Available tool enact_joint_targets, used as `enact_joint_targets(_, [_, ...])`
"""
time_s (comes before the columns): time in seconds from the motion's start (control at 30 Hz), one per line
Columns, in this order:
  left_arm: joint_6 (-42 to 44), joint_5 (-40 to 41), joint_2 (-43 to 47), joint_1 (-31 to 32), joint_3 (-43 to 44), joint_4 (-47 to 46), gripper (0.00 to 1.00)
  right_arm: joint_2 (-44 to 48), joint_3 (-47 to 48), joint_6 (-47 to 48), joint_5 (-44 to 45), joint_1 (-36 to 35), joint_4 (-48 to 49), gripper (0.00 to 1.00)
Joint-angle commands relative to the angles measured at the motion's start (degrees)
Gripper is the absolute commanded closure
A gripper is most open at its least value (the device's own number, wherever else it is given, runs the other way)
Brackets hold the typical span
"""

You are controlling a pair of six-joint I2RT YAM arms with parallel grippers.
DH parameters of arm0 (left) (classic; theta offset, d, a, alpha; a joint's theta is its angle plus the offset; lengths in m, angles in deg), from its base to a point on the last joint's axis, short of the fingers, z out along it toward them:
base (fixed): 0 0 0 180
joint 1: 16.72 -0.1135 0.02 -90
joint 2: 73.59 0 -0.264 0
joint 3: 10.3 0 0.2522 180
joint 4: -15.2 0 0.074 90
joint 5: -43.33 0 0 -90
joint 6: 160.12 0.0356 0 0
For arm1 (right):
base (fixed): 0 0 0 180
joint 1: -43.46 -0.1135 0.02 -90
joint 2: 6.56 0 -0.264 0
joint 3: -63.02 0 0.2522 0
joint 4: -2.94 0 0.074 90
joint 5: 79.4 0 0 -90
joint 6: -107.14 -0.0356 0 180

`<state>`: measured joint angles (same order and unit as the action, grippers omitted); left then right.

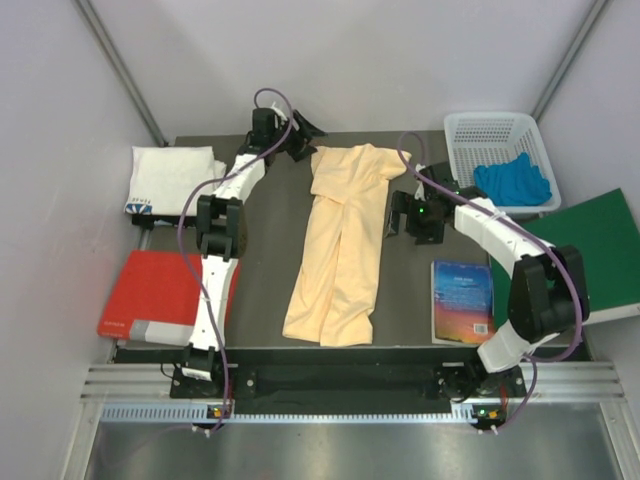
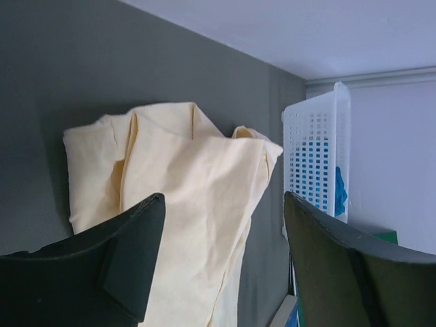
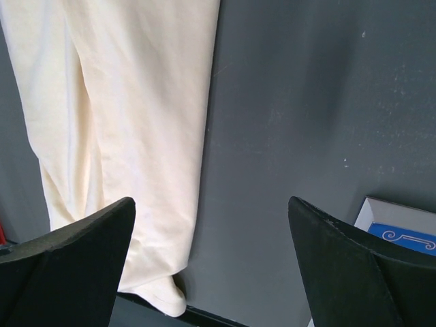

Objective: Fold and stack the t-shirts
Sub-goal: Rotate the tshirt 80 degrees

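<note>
Left wrist view crops the peach t-shirt; left hand and right hand spread, empty.

Both arms are built of white shell links joined by chunky black joint housings. The left arm has its black base at the left end of the black crossbar, and the right arm at the right end. A purple cable trails along each arm. A green light glows on the right wrist, far beyond the crossbar. The fingers are broad, matte-black wedges.
</note>
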<state>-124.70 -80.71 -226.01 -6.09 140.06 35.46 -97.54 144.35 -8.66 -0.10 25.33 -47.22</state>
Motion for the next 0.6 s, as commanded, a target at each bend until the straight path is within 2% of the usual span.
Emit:
enact_joint_targets(0.0, [-1.1, 1.0, -1.9, -1.0, 3.5, -4.9, 0.25, -1.3, 1.4, -1.0, -0.5, 0.4, 0.8, 0.07])
enact_joint_targets(0.57, [-1.2, -1.6, -6.6, -0.7, 2.8, -5.6, 0.28, -6.2, 8.5, -0.5, 1.3, 0.5, -2.0, 0.06])
